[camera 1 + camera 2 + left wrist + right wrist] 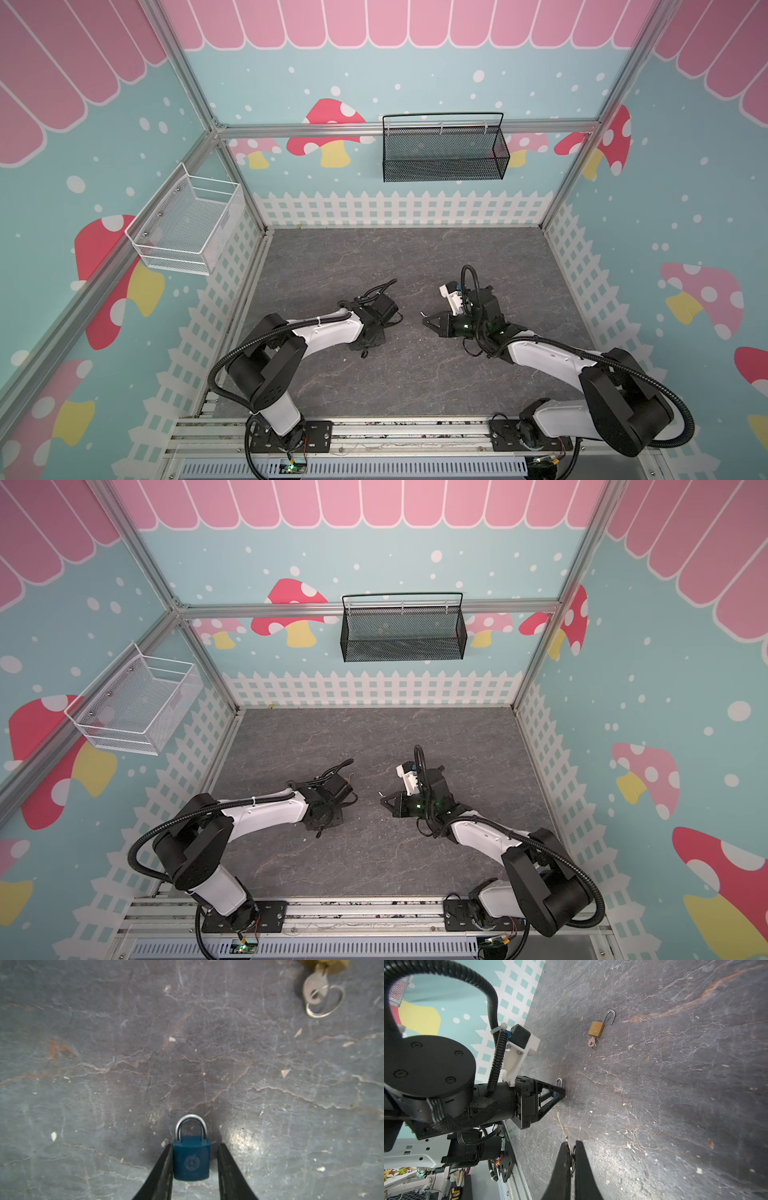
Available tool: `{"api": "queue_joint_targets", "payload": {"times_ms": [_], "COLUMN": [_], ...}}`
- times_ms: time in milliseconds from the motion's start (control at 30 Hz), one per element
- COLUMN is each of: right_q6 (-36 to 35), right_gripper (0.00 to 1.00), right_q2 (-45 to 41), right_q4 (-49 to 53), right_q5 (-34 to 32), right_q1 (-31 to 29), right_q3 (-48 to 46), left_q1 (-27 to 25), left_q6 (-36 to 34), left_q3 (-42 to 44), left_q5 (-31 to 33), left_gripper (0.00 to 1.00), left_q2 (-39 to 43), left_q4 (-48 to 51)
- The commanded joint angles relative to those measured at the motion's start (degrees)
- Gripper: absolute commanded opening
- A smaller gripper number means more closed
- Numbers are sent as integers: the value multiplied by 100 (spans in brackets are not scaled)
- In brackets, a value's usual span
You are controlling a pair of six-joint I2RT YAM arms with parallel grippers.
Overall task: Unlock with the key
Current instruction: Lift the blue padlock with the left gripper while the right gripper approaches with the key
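A small blue padlock (191, 1159) with a closed silver shackle lies on the dark stone-look floor between the fingers of my left gripper (195, 1145). One finger touches its side and a narrow gap shows at the other, so the gripper is open around it. In both top views the left wrist hides that gripper and the padlock. My right gripper (572, 1142) is shut on a key (562, 1126), whose thin blade sticks out past the fingertips toward the left gripper (562, 1093). In a top view the right gripper (426, 319) hovers right of the left arm.
A brass padlock (596, 1029) with its shackle swung open lies farther back on the floor, a second key and ring (315, 993) in its keyhole. A black mesh basket (444, 153) hangs on the back wall and a white wire basket (187, 228) on the left wall.
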State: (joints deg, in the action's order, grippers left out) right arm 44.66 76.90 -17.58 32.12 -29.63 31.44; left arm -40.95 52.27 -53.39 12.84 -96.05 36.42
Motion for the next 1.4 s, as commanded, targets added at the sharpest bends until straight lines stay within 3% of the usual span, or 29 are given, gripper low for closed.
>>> {"api": "queue_joint_targets", "payload": {"times_ms": [0,267,633,1000,1367], "right_q6": [25,60,102,249,694], "right_gripper": [0,0,0,0,0], "right_q2": [83,93,-107,-774,-1108], "right_q4": [-114,-139,-96,375,465], "right_q5": [18,31,32,-228,-973], "right_q1": [-23,-23,-26,-32,-551], "right_q3": [-15,0,-40,-61,-148], "left_q1": [-10,-10,-14,-197,-550], "left_q6": [75,13,11,327,1175], "left_q3": [-5,-40,-188,-594,-1105], "left_q5": [34,12,17,23,736], "left_gripper": [32,21,0,0,0], "left_q2": [-147,-111,326,1284,1730], "left_q4": [251,272,286,293,-57]}}
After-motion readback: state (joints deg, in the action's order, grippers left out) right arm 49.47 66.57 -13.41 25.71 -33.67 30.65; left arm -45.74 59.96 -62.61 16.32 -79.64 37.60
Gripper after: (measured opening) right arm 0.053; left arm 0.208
